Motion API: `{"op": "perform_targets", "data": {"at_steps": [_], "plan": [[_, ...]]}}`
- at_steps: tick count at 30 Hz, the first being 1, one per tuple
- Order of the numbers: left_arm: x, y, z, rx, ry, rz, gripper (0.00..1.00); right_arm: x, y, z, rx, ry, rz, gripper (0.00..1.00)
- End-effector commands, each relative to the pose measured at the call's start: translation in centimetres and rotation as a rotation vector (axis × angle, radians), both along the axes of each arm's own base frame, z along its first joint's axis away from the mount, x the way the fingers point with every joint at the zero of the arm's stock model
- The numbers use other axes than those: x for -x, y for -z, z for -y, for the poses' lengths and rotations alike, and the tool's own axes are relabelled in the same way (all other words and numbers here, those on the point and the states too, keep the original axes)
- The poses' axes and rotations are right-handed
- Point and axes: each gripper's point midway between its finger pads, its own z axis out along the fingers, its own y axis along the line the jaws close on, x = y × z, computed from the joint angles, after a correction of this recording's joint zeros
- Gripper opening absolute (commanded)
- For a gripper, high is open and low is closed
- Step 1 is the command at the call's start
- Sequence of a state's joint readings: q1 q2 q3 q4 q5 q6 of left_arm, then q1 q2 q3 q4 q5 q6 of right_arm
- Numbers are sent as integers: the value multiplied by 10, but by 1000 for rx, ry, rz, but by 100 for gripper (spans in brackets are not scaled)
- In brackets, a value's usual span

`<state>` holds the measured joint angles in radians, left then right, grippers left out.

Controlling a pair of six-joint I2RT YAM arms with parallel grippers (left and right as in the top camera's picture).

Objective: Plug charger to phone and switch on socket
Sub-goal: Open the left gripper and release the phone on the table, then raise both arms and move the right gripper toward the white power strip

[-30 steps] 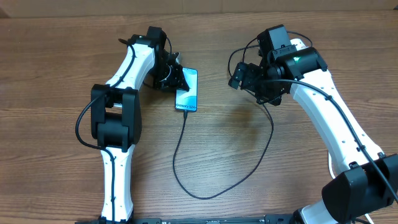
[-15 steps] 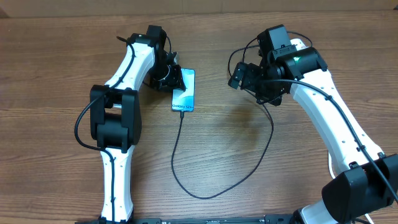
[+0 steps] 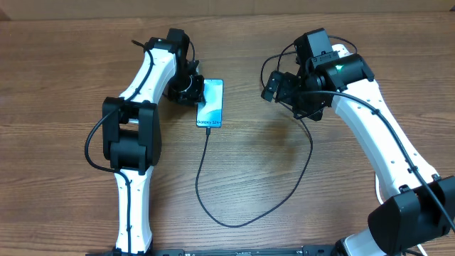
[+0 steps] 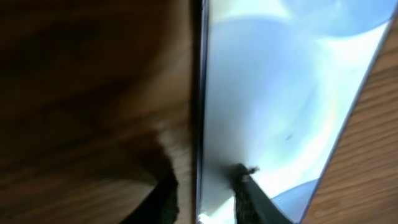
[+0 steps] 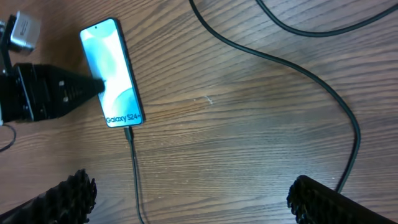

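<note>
The charger [image 3: 201,186] is plugged into the lower end of the phone [image 3: 212,103]. Its left edge is touched — by the left gripper [image 3: 196,92].

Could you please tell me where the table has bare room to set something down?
Free: the table wood enclosed by the charger cable loop, below and right of the phone; also the far-left strip beside the left arm. Crowded: around the phone, where the left gripper sits at its edge.
</note>
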<state>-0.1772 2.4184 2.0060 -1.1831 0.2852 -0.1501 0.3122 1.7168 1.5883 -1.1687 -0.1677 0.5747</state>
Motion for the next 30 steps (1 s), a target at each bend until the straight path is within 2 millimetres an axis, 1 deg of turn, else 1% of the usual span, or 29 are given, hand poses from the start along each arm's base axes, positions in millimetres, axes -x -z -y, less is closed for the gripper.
{"op": "perform_targets", "data": {"at_steps": [1,5,7,10,11,13,14,15,16,17,18,21,24,27,30], "plan": [[-6,-7,-9,-40,-1,15,24,-7,-11,3,11,3,42,100],[-19,-42,-14,-32,-18,61,26,-8,-11,4,10,7,45,100],[-26,-66,-16,-27,-25,93,27,-8,-11,4,10,7,45,100],[-33,-111,-19,-17,-34,156,28,-12,-12,7,27,15,62,100],[-34,-134,-19,-12,-36,190,31,-13,-11,14,65,29,70,100],[-31,-166,-21,-5,-40,235,38,-21,-11,31,139,48,102,100],[-27,-184,-22,-1,-42,262,43,-26,-12,40,166,60,119,100],[-24,-200,-22,3,-42,286,56,-31,-13,48,176,62,135,100],[-20,-216,-23,7,-42,315,72,-35,-15,56,177,67,145,100],[-19,-234,-23,16,-42,363,99,-38,-17,65,173,83,149,100],[-16,-250,-23,26,-43,404,100,-41,-19,74,160,90,152,100],[-2,-295,-24,48,-54,506,99,-49,-34,89,57,48,178,100],[17,-334,-26,63,-55,596,100,-57,-53,121,11,91,214,100],[34,-364,-28,76,-56,666,100,-64,-67,153,31,136,239,98],[49,-385,-30,84,-56,721,100,-73,-76,172,81,109,246,98]]}}
